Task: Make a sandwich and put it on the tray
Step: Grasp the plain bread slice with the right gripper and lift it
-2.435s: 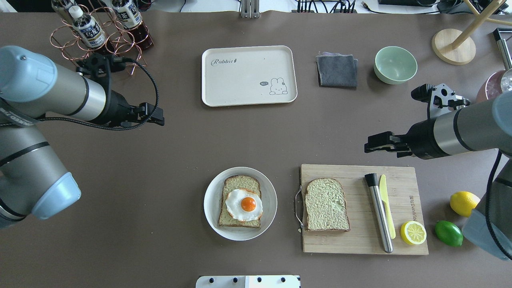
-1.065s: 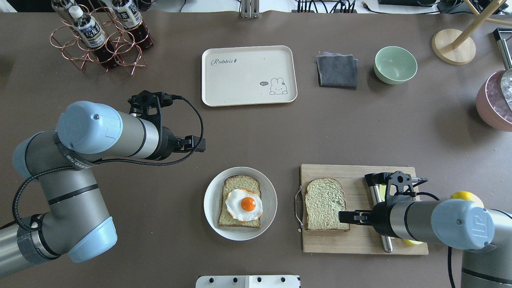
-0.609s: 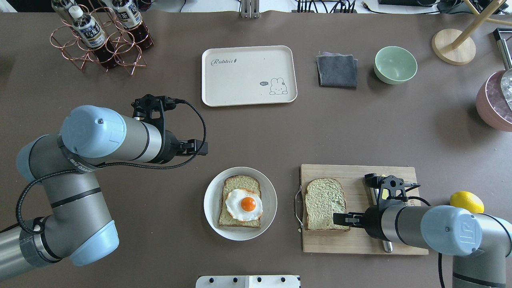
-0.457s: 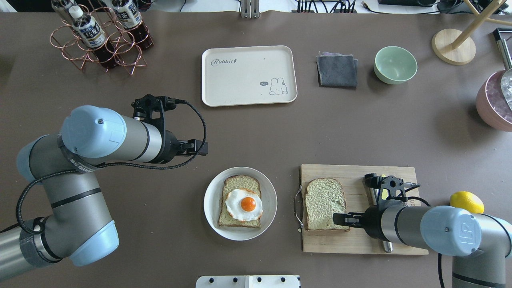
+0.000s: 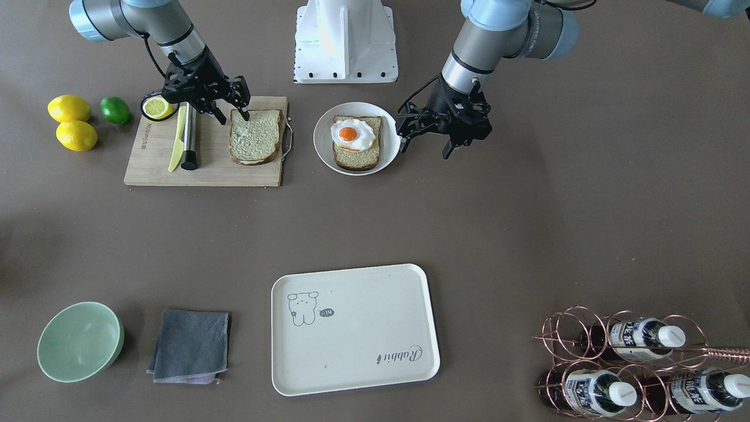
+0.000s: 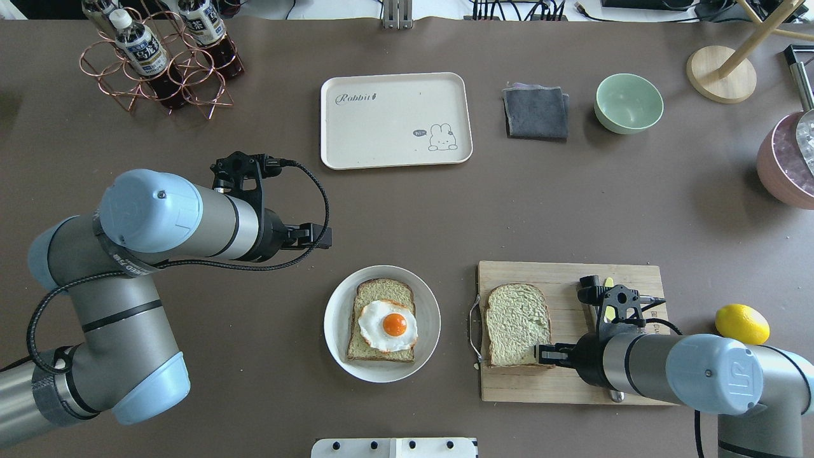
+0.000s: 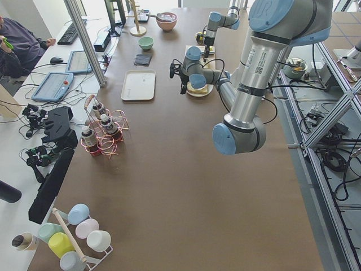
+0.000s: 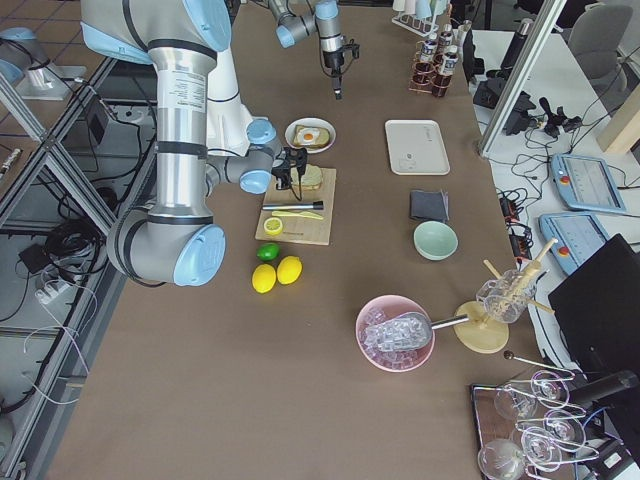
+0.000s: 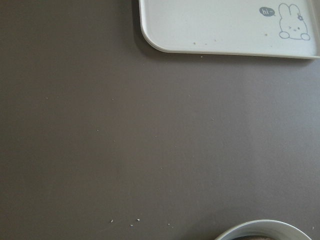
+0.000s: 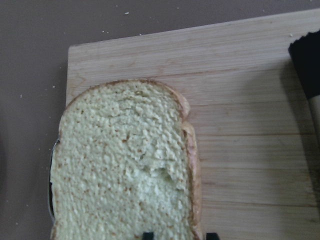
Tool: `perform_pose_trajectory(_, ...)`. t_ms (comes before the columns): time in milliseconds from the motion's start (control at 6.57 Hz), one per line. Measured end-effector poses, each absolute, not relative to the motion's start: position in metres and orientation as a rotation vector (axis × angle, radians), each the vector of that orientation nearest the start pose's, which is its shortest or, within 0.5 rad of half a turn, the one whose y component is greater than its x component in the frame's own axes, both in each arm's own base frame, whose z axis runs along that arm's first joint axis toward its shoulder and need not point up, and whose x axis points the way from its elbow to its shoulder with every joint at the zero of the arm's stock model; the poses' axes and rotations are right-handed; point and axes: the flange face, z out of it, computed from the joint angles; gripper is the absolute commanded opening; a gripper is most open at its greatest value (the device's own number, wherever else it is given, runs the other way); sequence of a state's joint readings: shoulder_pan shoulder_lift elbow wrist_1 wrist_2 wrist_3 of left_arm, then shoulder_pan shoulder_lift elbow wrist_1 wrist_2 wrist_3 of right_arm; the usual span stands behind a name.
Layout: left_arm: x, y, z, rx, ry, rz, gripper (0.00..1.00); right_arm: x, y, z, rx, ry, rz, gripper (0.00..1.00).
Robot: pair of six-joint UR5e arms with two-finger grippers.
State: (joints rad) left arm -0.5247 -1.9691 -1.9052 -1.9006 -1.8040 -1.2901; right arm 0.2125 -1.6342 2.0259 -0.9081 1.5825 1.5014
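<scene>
One bread slice (image 6: pixel 516 324) lies flat on the wooden cutting board (image 6: pixel 572 385). My right gripper (image 6: pixel 545 355) is closing at the slice's near right corner. In the right wrist view its fingertips (image 10: pixel 147 235) straddle the crust of the slice (image 10: pixel 125 170). The other bread slice (image 6: pixel 380 294), with the fried egg (image 6: pixel 388 326) on top, lies on the round white plate (image 6: pixel 336 318). My left gripper (image 6: pixel 325 236) is open and empty, above the table just beyond the plate's far left side. The cream tray (image 6: pixel 394 121) stands empty at the far middle; its corner shows in the left wrist view (image 9: pixel 225 25).
A steel rod (image 6: pixel 594 305), a yellow knife and a lemon half share the board, mostly under my right arm. A lemon (image 6: pixel 741 323) lies to its right. A grey cloth (image 6: pixel 536 113), a green bowl (image 6: pixel 628 103), a bottle rack (image 6: pixel 159 57) and a pink bowl (image 6: pixel 785 168) stand farther back.
Both arms came in from the sides. In the last half second my right gripper shifted slightly toward the slice's near right corner. The left arm barely moved.
</scene>
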Motion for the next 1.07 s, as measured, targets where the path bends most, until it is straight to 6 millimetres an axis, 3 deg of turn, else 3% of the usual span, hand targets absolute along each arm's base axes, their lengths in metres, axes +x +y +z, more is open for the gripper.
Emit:
perform_pose_trajectory(152,0.455,-0.391,0.252,0.22,1.055,-0.096,0.98,-0.432,-0.227,0.395,0.145,-1.054,0.124,0.0)
perform_pose_trajectory(761,0.456,-0.391,0.253,0.218,1.055,-0.09,0.98,-0.403,-0.237,0.342,0.156,-1.15,0.135,0.0)
perform_pose_trajectory(913,0.455,-0.391,0.254,0.219,1.054,-0.083,0.98,-0.41,-0.24,0.322,0.157,-1.174,0.133,0.0)
perform_pose_trajectory(1065,0.453,-0.392,0.257,0.232,1.049,-0.06,0.98,-0.431,-0.245,0.286,0.157,-1.18,0.135,0.0)
